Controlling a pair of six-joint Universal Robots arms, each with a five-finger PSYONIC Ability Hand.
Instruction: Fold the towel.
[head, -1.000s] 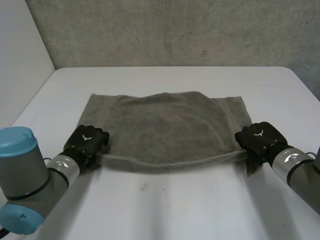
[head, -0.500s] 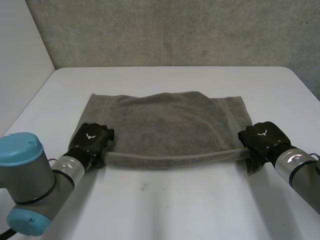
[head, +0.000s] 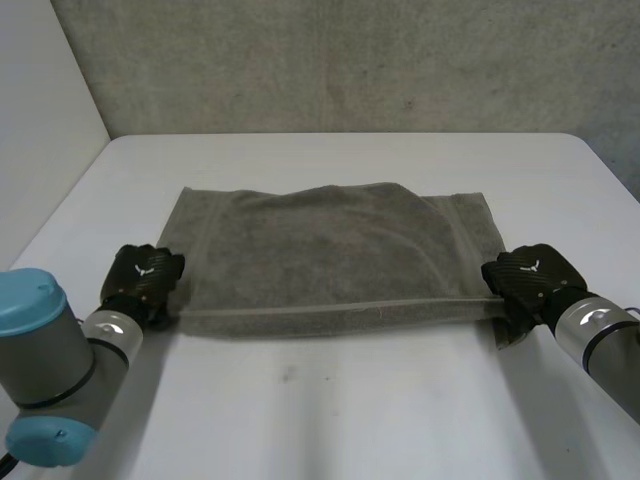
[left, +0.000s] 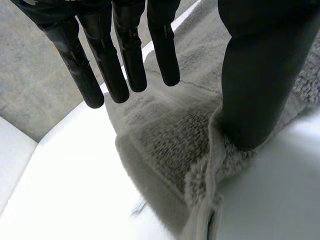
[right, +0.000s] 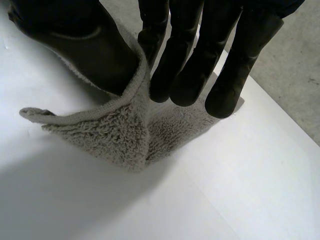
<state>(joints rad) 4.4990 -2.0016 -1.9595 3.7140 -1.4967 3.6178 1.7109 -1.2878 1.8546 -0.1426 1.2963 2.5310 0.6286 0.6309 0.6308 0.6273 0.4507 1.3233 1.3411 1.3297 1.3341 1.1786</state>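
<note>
A grey towel (head: 330, 250) lies spread across the middle of the white table (head: 330, 410), its near edge running straight between my two hands. My left hand (head: 143, 280) is at the towel's near left corner. In the left wrist view its fingers (left: 125, 55) are straight and lifted off the towel (left: 175, 145), and the thumb (left: 260, 75) rests on the corner's edge. My right hand (head: 530, 275) is at the near right corner. In the right wrist view it (right: 200, 60) pinches a raised fold of towel (right: 120, 135) between thumb and fingers.
A grey wall runs along the table's far edge and a white panel stands to the left. Bare table lies in front of the towel and beyond it.
My left hand has slid left, off the towel to its corner, with fingers straightened. The towel's near edge has gone from bowed and raised to straight and low. The right hand has barely moved.
</note>
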